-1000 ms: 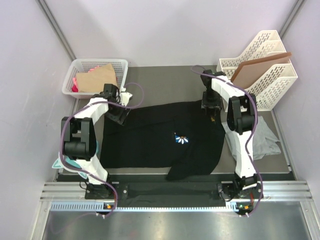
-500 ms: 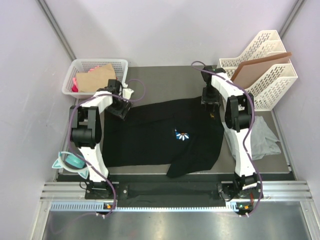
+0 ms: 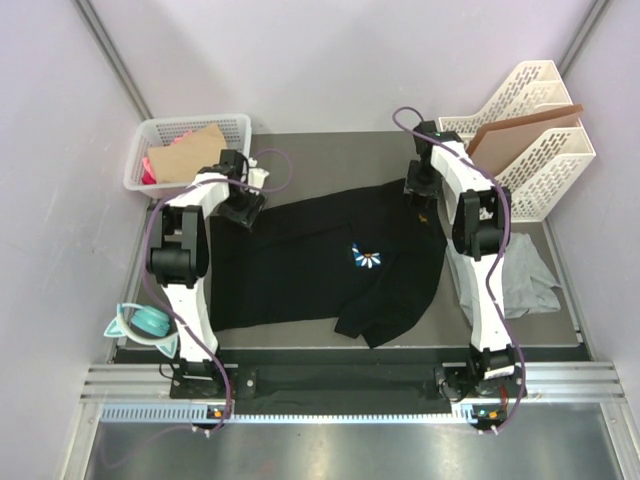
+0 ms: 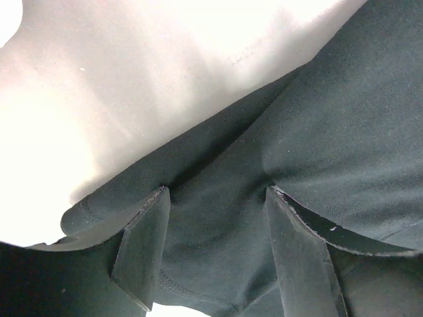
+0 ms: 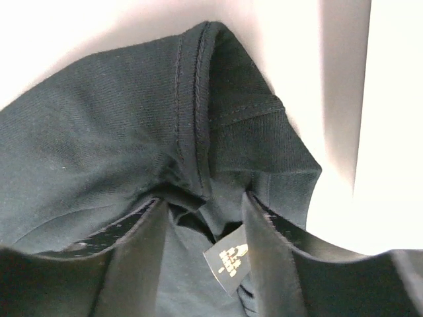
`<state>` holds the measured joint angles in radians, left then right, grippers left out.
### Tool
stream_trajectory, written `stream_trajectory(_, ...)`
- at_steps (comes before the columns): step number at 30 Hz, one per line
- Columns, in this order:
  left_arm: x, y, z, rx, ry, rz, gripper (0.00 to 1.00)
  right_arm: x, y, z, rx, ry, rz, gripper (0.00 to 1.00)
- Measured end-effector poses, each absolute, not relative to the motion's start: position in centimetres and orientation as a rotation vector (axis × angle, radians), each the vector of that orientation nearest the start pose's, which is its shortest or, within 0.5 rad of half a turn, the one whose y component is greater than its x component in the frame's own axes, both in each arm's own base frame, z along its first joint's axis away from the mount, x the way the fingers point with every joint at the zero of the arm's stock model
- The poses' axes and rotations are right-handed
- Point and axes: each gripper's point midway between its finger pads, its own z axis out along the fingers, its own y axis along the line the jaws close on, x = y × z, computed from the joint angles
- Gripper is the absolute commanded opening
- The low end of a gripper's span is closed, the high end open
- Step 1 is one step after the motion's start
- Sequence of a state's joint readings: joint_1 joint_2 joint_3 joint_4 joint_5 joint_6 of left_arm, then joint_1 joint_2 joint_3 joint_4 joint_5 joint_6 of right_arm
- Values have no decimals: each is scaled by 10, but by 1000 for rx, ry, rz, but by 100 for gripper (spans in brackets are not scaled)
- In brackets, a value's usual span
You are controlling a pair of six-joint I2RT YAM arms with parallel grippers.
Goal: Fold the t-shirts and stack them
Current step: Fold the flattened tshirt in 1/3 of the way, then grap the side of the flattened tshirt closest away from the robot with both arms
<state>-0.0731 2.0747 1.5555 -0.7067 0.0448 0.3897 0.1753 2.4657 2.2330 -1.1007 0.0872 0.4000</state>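
Left gripper [image 3: 243,207] presses parted fingers on the far left edge of the black t-shirt [image 3: 320,270]; right gripper [image 3: 420,193] presses parted fingers on its far right edge at the label [image 5: 229,259]. The shirt's long axis runs left to right between both, body lying nearward on the table [image 3: 330,160]

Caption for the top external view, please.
Left gripper and right gripper press parted fingers on the far edge of the black t-shirt; grey t-shirt lies crumpled beside it.
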Motion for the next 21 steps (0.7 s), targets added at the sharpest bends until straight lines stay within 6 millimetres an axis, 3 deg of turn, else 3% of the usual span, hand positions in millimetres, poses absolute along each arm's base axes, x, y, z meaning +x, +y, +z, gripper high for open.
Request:
stream_trajectory(4,426,-25,34,646,2680,9,67,493,95,34,313,2839,-3,62)
stream_trajectory(7,402,-27,60,649,2647,-14,69,477,102,56,273,2820,-17,73)
stream_trajectory(9,390,-30,101,644,2565,-26,70,464,113,86,227,2775,-21,76)
stream_trajectory(12,380,-33,186,619,2342,-5,71,443,137,145,133,2661,-2,77)
stream_trajectory(15,353,-35,274,598,2106,28,72,405,157,201,50,2542,34,77)
stream_trajectory(17,339,-36,300,603,2030,29,72,372,163,215,17,2500,65,75)
stream_trajectory(19,321,-39,304,624,2004,15,70,336,159,210,7,2508,77,74)
stream_trajectory(21,305,-41,283,667,2035,-7,70,297,154,190,-6,2535,77,72)
